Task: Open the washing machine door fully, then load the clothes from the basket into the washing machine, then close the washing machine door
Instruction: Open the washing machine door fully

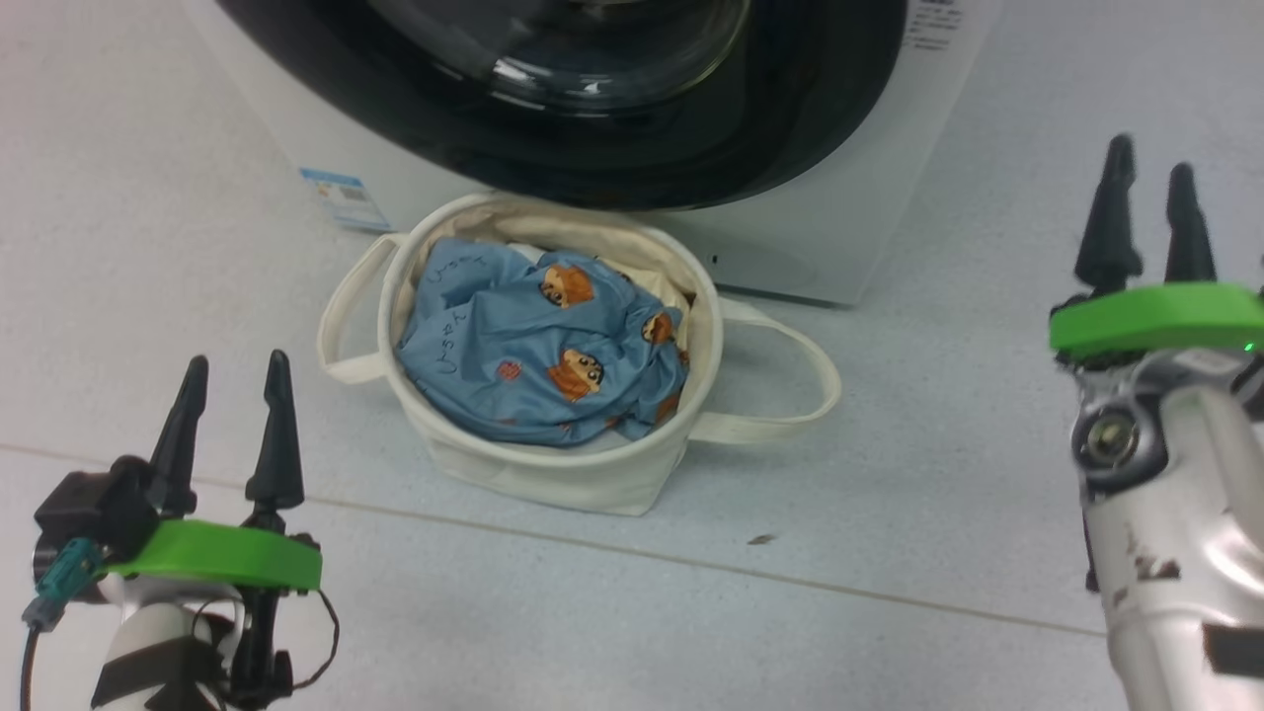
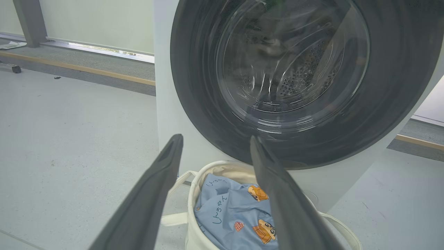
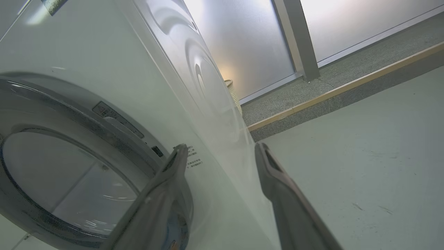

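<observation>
The washing machine door [image 1: 632,148] sits shut on the white washing machine [image 1: 810,247]. It looks rigid, glossy and probably slippery, so its rim seems the best hold. Just near of it on the floor, the canvas basket [image 1: 553,474] holds the soft, light clothes [image 1: 533,355]. The left tool [image 1: 237,365] and right tool [image 1: 1149,158] both stand spread and empty.

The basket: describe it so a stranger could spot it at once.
Find the white washing machine with its round black door. On the floor before it stands a small cream basket. Looped strap handles and blue cartoon-print clothes inside set it apart.
</observation>
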`<state>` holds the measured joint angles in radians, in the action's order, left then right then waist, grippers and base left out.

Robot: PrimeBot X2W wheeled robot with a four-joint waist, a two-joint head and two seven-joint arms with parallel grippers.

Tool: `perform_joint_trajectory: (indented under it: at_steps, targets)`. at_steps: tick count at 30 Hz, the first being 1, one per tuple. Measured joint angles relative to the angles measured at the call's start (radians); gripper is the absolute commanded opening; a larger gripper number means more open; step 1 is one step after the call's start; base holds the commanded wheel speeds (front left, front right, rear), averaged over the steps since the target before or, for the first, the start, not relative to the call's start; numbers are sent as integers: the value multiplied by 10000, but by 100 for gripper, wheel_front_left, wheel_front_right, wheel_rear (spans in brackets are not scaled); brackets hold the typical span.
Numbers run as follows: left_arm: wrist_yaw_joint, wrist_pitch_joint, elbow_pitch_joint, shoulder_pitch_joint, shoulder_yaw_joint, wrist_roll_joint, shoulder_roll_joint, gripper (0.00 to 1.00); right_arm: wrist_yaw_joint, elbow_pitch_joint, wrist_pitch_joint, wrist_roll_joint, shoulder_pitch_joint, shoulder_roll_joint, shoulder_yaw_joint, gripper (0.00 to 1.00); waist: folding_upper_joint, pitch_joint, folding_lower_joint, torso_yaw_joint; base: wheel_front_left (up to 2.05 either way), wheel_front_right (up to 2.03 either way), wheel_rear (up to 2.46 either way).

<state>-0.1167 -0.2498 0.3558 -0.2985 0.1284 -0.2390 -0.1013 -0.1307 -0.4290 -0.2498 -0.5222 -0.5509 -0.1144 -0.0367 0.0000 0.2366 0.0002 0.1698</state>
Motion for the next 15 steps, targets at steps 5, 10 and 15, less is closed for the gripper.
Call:
perform_joint_trajectory:
  at_steps: [5,10,15]
  targets:
    - [-79,0,-19,-156,-17,84,33,100,0,-773,0,-1542,-1033,-224,-31,0,0,352,-1,314,0,0,0]
    - [-81,0,-38,-215,-13,84,71,100,0,-1214,201,-3465,-1925,-548,416,0,0,630,-1,559,0,0,0]
    - [-82,0,-205,-430,-36,180,81,100,2,-1450,888,-5258,-2914,-989,848,0,0,1002,-1,787,0,0,0]
